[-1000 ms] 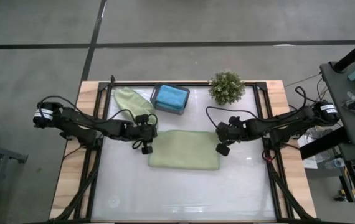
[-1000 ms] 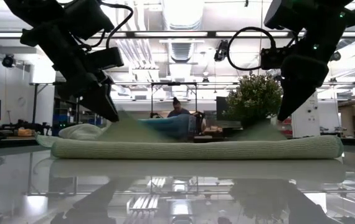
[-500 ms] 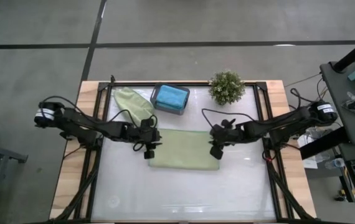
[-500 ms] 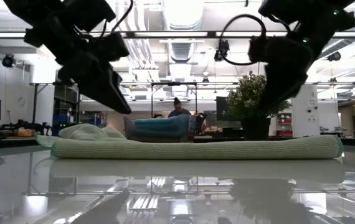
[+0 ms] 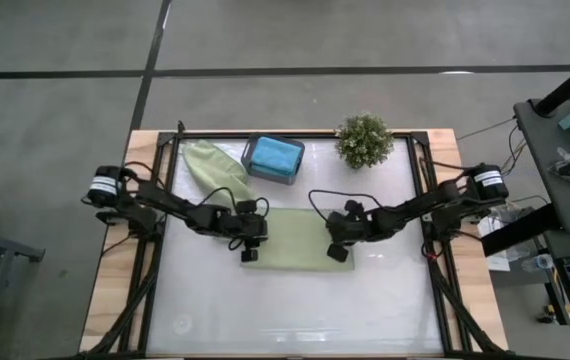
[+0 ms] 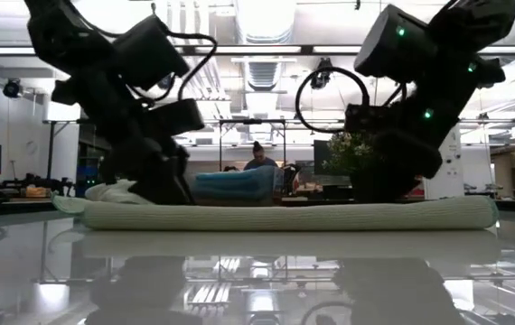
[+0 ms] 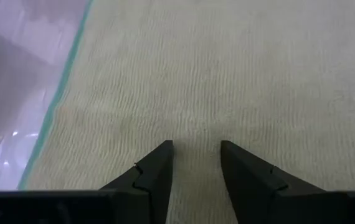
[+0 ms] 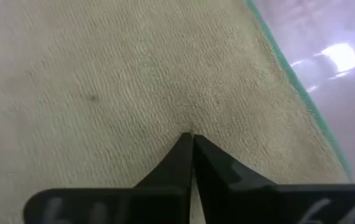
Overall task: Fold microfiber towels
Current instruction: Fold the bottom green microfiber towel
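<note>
Arms were stretched inward from both sides of the table (image 5: 295, 310), each bent low so that its gripper was brought down onto the folded sage green towel (image 5: 293, 252) lying near the table's middle. The left gripper (image 5: 249, 253) was set at the towel's left end, and in the left wrist view its two dark fingers (image 7: 156, 171) were seen parted, their tips resting on the cloth with a strip of bare pile showing between them; no fold of fabric was seen raised between the tips. The right gripper (image 5: 336, 250) was set near the towel's right end, and in the right wrist view its fingers (image 8: 179, 155) were seen pressed together, tips meeting on the cloth where a small pucker of pile was gathered; whether cloth was actually caught there could not be told. In the low view both wrists were shown angled steeply down, close over the towel. The towel was seen as a flat, long pad of pale green, ribbed in texture, with a thin teal edging along its border and a rounded fold at its right end in the low view. A second sage green towel (image 5: 213, 162) was left crumpled near the far left corner, and a teal-blue towel (image 5: 274, 155) was held in the dark grey tray (image 5: 251, 160) beside it. A small potted plant (image 5: 364, 140) was stood at the far edge, right of the tray.
</note>
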Controlling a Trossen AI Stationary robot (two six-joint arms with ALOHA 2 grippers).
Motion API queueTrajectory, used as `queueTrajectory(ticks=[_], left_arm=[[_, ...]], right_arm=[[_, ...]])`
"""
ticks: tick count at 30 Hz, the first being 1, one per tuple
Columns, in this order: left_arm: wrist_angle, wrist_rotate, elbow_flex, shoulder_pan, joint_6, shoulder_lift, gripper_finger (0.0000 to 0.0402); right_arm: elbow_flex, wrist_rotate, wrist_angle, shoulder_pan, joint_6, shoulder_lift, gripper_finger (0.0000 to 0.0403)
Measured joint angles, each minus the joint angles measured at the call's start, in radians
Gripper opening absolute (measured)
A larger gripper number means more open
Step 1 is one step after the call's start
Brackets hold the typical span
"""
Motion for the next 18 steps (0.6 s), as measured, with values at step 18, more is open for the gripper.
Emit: queueTrajectory(ticks=[18], left_arm=[[-0.025,-0.001,0.070,0.001,0.060,-0.042,0.0123]], right_arm=[[-0.005,-0.158,-0.253,-0.138,0.003,-0.357,0.0012]])
